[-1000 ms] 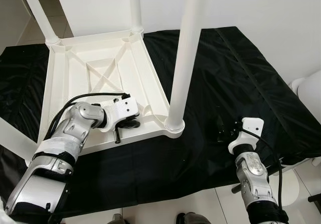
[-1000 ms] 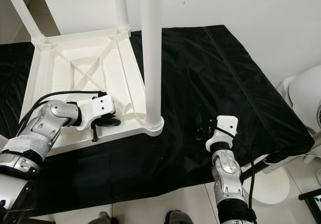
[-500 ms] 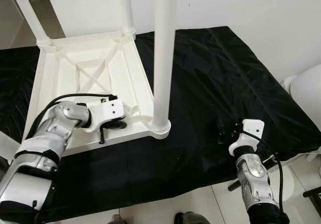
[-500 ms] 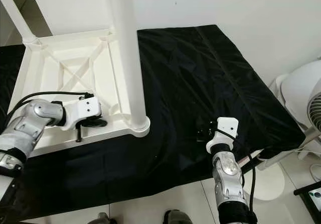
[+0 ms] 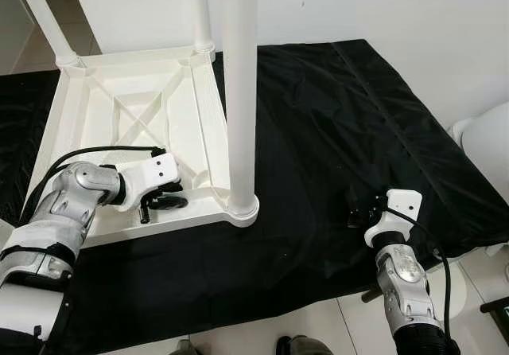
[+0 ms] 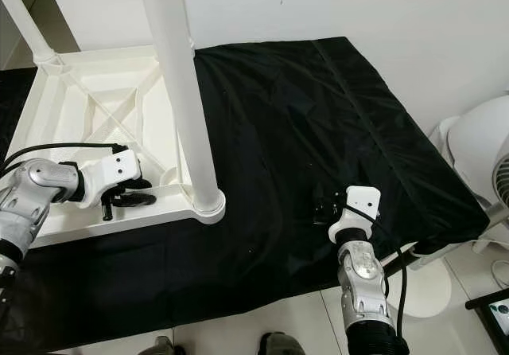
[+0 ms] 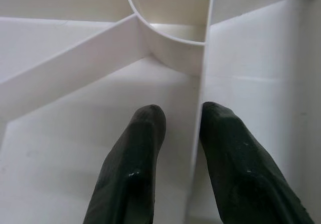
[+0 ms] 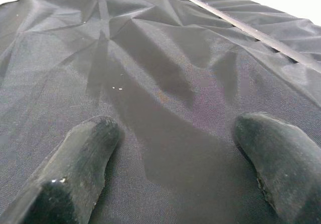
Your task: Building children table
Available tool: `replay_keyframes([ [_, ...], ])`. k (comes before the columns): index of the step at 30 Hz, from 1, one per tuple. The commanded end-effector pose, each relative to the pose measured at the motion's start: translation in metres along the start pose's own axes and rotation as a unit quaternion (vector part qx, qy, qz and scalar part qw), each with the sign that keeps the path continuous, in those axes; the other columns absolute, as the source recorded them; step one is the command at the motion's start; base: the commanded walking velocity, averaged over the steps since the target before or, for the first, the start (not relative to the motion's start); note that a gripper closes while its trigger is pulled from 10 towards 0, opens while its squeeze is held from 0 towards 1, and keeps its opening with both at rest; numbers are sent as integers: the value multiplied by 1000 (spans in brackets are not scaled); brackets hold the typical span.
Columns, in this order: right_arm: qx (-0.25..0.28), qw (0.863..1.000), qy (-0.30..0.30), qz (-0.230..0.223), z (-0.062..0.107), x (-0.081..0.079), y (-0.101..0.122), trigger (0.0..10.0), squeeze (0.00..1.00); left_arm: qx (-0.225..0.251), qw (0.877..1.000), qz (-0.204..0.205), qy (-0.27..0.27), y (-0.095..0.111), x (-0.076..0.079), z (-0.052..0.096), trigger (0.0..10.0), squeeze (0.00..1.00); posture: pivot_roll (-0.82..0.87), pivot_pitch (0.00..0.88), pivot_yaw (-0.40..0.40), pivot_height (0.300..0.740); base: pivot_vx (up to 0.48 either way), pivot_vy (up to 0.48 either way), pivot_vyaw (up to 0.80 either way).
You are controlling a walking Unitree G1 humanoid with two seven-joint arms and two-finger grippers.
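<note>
Across the last second the upturned white children's table (image 5: 119, 112) slides left on the black cloth (image 5: 342, 116), while our left gripper (image 5: 163, 202) keeps its place near the front corner. Its fingers (image 7: 143, 148) straddle a thin plastic rib (image 7: 200, 108), not pinching it, beside the corner socket (image 7: 170, 48); we judge this as dragging the top to the left. The fitted near leg (image 5: 238, 92) crowds that corner. Our right gripper (image 5: 362, 210) rests spread wide, holding nothing, on the cloth. A white fan (image 6: 485, 164) stands just beyond the cloth's right edge.
</note>
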State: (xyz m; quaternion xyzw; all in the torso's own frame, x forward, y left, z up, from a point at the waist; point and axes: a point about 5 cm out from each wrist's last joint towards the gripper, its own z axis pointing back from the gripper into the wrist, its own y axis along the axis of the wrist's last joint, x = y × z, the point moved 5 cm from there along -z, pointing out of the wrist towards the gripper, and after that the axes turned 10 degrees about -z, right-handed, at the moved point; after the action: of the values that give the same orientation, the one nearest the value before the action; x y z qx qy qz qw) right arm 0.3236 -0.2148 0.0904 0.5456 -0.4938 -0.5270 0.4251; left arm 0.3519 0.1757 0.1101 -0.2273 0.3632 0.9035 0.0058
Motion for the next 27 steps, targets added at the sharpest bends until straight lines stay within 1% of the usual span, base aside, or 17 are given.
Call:
replay_keyframes([
  [1, -21, 1000, 2, -6, 5, -2, -12, 10000, 0, 14, 1000, 16, -13, 1, 4, 5, 10000, 0, 6, 52, 25, 740, 0, 0, 0],
  [4, -23, 1000, 7, -7, 6, -4, -13, 10000, 0, 65, 997, 39, -17, 12, 7, 14, 10000, 0, 12, 48, 18, 740, 0, 0, 0],
  [5, -23, 1000, 7, -7, 6, -4, -13, 10000, 0, 65, 997, 39, -17, 12, 7, 14, 10000, 0, 12, 48, 18, 740, 0, 0, 0],
  [7, -24, 1000, 11, -4, 5, -5, -13, 10000, 0, 121, 991, 63, -6, 25, 7, 20, 10000, 0, 16, 44, 15, 740, 0, 0, 0],
  [8, -24, 1000, 11, -4, 5, -5, -13, 10000, 0, 121, 991, 63, -6, 25, 7, 20, 10000, 0, 16, 44, 15, 740, 0, 0, 0],
  [9, -23, 1000, 12, -2, 5, -5, -13, 10000, 0, 153, 986, 66, 8, 33, 7, 23, 10000, 0, 22, 37, 12, 740, 0, 0, 0],
  [10, -23, 1000, 12, -2, 5, -5, -13, 10000, 0, 153, 986, 66, 8, 33, 7, 23, 10000, 0, 22, 37, 12, 740, 0, 0, 0],
  [11, -20, 1000, 13, -3, 5, -6, -13, 10000, 0, 195, 978, 71, 32, 42, 7, 27, 10000, 0, 29, 32, 10, 740, 0, 0, 0],
  [12, -20, 1000, 13, -3, 5, -6, -13, 10000, 0, 195, 978, 71, 32, 42, 7, 27, 10000, 0, 29, 32, 10, 740, 0, 0, 0],
  [14, -16, 1000, 13, -6, 6, -8, -12, 10000, 0, 245, 963, 86, 70, 52, 7, 32, 10000, 0, 37, 26, 6, 740, 0, 0, 0],
  [15, -16, 1000, 13, -6, 6, -8, -12, 10000, 0, 245, 963, 86, 70, 52, 7, 32, 10000, 0, 37, 26, 6, 740, 0, 0, 0],
  [17, -12, 1000, 11, -11, 8, -8, -11, 10000, 0, 270, 952, 106, 93, 56, 11, 36, 10000, 0, 48, 21, -1, 740, 0, 0, 0],
  [20, -9, 1000, 6, -13, 10, -8, -10, 10000, 0, 286, 946, 116, 102, 58, 15, 38, 10000, 0, 57, 14, -7, 740, 0, 0, 0],
  [22, -1, 1000, 0, -9, 15, -8, -8, 10000, 0, 316, 930, 147, 118, 68, 25, 40, 10000, 0, 84, 3, -24, 740, 0, 0, 0],
  [25, 1, 1000, -2, -8, 17, -8, -8, 10000, 0, 325, 923, 160, 130, 71, 27, 40, 10000, 0, 90, 0, -28, 740, 0, 0, 0],
  [26, 5, 1000, -6, -5, 18, -8, -6, 10000, 0, 334, 915, 176, 143, 74, 29, 40, 10000, 0, 93, 0, -31, 740, 0, 0, 0],
  [27, 5, 1000, -6, -5, 18, -8, -6, 10000, 0, 334, 915, 176, 143, 74, 29, 40, 10000, 0, 93, 0, -31, 740, 0, 0, 0],
])
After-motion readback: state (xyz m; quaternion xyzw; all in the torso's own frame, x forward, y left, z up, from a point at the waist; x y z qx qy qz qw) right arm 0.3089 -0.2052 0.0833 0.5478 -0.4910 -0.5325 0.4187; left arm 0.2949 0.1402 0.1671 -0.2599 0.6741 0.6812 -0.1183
